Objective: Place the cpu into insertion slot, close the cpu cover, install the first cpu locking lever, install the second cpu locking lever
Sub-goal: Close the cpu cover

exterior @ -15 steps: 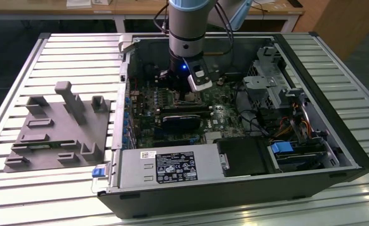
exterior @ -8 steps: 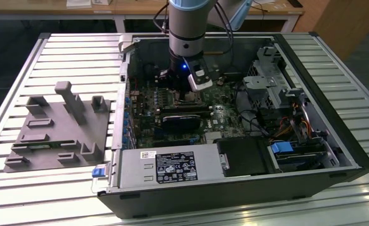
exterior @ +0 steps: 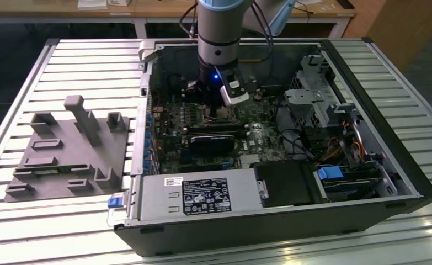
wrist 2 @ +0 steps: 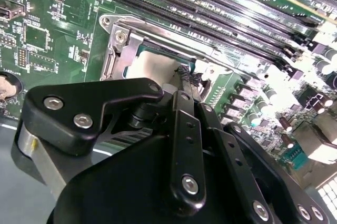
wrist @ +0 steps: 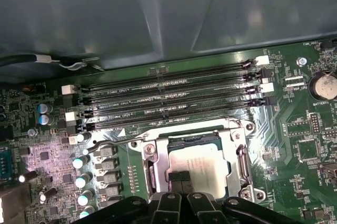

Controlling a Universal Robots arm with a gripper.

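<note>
My gripper (wrist: pixel 179 177) is closest to me. Its two black fingertips are pinched almost together, and I see nothing between them. They sit right over the near edge of the cpu (wrist: pixel 205 166) in the first wrist view; I cannot tell if they touch it. The cpu lies flat in the insertion slot (wrist: pixel 154 177), and a thin dark strip of the slot shows beside it. The shiny cpu cover (wrist: pixel 235 134) makes a frame around the chip; I cannot tell if it is pushed all the way down. A thin locking lever (wrist: pixel 113 143) runs along the frame's far edge and pokes out past its corner. Just past it lie the long black memory slots (wrist: pixel 168 100), so there is little room that way. Behind them stands the grey case wall (wrist: pixel 158 18). In the exterior view the arm (exterior: pixel 217 38) comes down in the upper middle of the picture into the open computer case (exterior: pixel 403 160), with free space around it. A grey block stand (exterior: pixel 68 149) sits well apart on the table (exterior: pixel 24 83), at the exterior view's left.
</note>
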